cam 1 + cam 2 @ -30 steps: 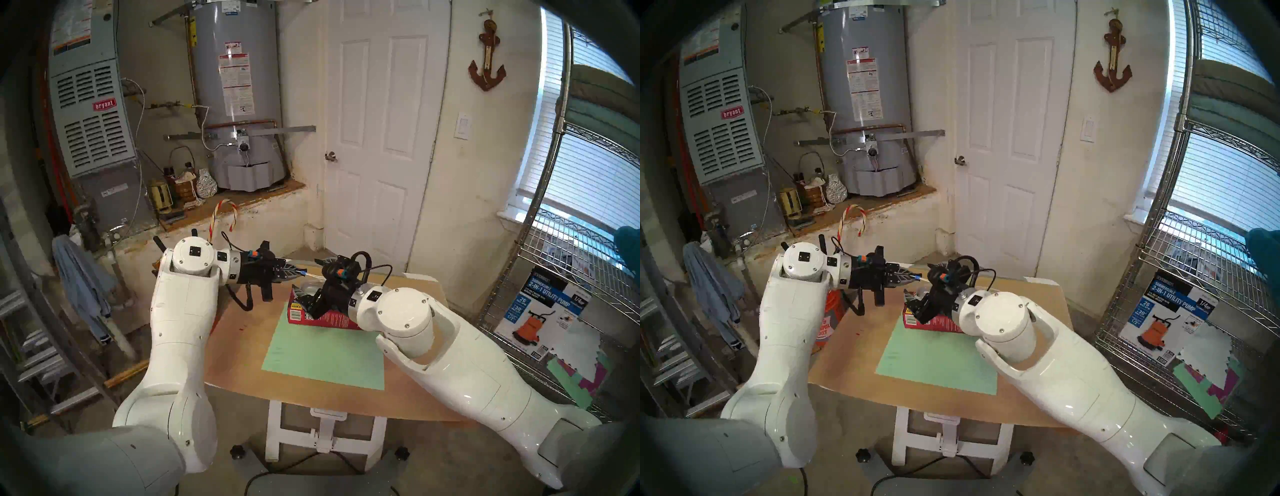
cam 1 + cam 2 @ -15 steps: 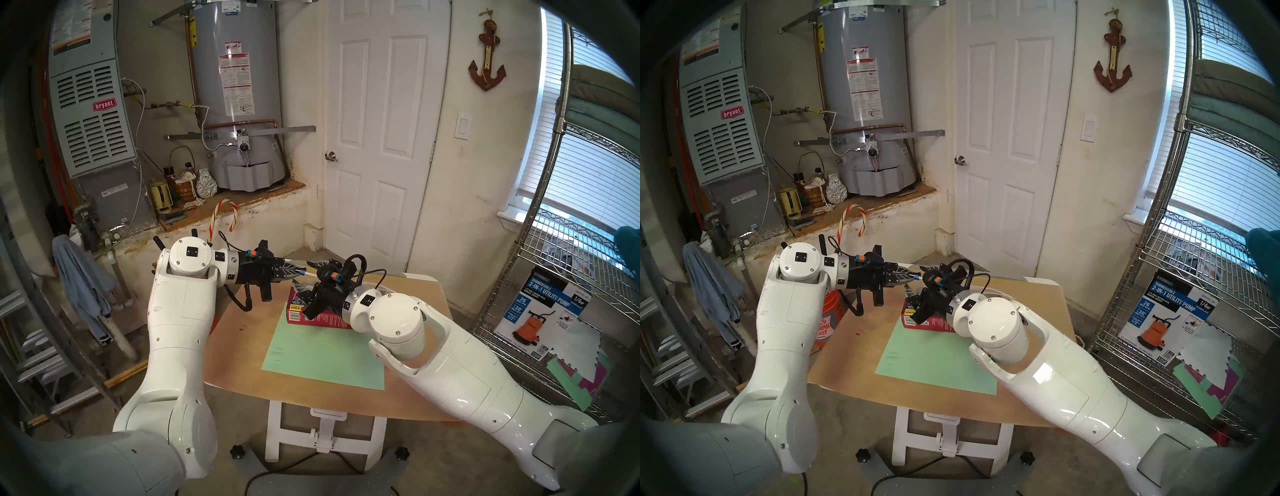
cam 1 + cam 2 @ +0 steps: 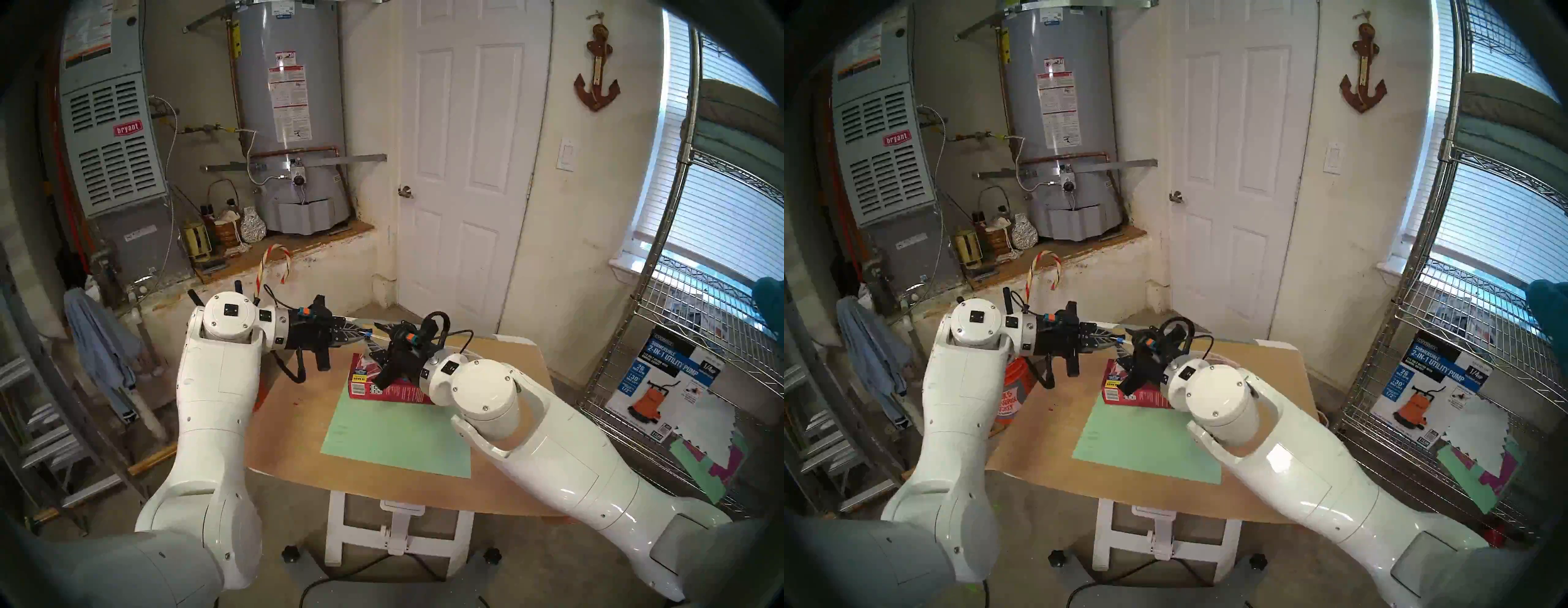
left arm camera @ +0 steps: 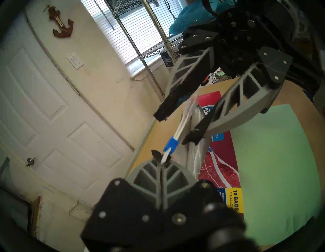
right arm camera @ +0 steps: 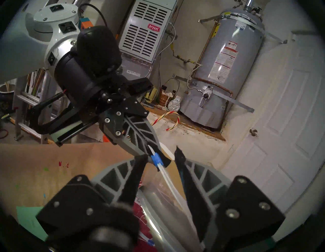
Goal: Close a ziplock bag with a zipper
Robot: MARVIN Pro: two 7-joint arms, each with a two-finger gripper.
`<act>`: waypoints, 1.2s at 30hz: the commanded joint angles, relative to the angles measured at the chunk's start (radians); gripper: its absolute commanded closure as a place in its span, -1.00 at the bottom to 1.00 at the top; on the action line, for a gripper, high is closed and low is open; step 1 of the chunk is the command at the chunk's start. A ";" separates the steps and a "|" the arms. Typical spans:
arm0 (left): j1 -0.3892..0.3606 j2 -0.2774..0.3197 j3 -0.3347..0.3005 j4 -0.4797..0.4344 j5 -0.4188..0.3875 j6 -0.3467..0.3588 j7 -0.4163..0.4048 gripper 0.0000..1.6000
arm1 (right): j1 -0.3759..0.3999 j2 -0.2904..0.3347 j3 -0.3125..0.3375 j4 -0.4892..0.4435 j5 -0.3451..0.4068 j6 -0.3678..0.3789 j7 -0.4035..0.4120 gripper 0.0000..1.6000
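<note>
Nearest the robot, a green mat (image 3: 399,433) lies on the brown table (image 3: 297,424), unchanged from the earlier frames. Beyond its far edge stands the red box (image 3: 384,388).

Above the box, the right gripper (image 4: 173,129) has come in toward the left one and narrowed from fully spread to about half open. Its fingers (image 4: 177,88) straddle the white closure strip of the ziplock bag (image 5: 163,207) without gripping it; a gap shows on either side of the strip. The clear bag hangs from this strip down onto the top of the box.

The zipper (image 4: 170,145), a small blue slider, sits on the strip just beyond the left gripper's tips, near the right gripper's lower fingertip; whether they touch cannot be told.

The left gripper (image 4: 162,161) remains fully closed, pinching the end of the white strip. It has drawn back slightly to the robot's left since the earlier frame.

Farthest back stand the water heater (image 3: 292,106) and white door (image 3: 466,170).
</note>
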 commanded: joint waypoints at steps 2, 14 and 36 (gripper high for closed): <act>-0.011 0.006 0.013 -0.032 -0.036 0.008 0.002 1.00 | 0.017 -0.040 -0.009 0.012 -0.014 -0.028 -0.018 -0.22; -0.007 0.021 0.031 -0.033 -0.051 0.023 0.002 1.00 | 0.027 -0.051 -0.011 0.038 -0.025 -0.042 -0.018 -0.05; -0.026 0.039 0.049 -0.008 -0.072 0.025 0.002 1.00 | 0.039 -0.066 -0.007 0.082 -0.036 -0.057 -0.012 0.03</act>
